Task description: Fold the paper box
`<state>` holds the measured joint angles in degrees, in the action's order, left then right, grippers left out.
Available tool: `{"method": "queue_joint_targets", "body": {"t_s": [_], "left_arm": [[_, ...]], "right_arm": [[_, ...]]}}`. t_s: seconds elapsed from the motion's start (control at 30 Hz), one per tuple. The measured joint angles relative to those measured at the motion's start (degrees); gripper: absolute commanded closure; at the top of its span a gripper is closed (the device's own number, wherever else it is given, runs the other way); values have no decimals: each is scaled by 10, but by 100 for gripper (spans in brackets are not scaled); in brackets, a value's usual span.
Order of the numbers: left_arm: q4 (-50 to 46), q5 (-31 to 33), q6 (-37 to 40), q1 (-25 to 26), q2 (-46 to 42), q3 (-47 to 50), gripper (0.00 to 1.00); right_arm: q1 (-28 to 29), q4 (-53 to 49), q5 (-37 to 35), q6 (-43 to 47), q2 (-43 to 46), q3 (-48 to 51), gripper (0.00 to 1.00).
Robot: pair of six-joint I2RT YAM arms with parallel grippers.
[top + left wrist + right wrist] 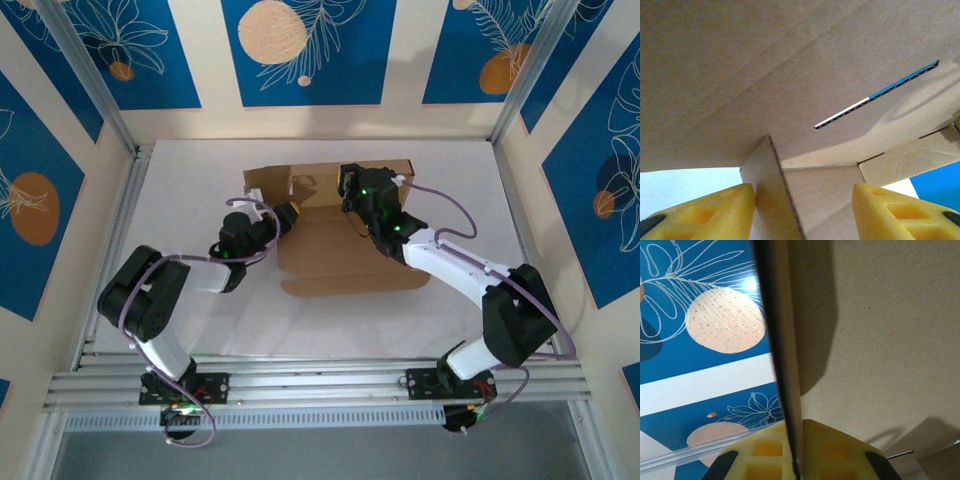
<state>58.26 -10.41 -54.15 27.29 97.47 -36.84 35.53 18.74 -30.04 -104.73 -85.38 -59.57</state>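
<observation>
While the white surface [200,320] carries the half-folded paper box [345,260] at its far middle, the right tool [796,442] is pressed together, pinching an upright panel [782,340] edge-on. The left tool [805,200] stands spread around a flap [775,200], just beside one pad.

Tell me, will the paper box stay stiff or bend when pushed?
Probably stiff within each panel: the paper box shows corrugated fluting at its slot. It likely hinges at creases, as the raised rear wall suggests.
</observation>
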Motion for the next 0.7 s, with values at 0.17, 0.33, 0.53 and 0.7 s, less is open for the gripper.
{"method": "queue_joint_targets", "body": {"t_s": [0.17, 0.33, 0.53, 0.7], "left_arm": [[0, -30, -7, 0, 21, -16, 46], [-10, -53, -10, -1, 37, -28, 46], [-50, -81, -10, -2, 57, -52, 46], [-68, -102, -9, -2, 81, -62, 47]], "right_arm": [[1, 6, -5, 1, -13, 0, 100], [7, 12, -13, 3, -26, -1, 100], [15, 14, -20, 9, -40, -4, 100], [24, 12, -27, 21, -53, -5, 100]]}}
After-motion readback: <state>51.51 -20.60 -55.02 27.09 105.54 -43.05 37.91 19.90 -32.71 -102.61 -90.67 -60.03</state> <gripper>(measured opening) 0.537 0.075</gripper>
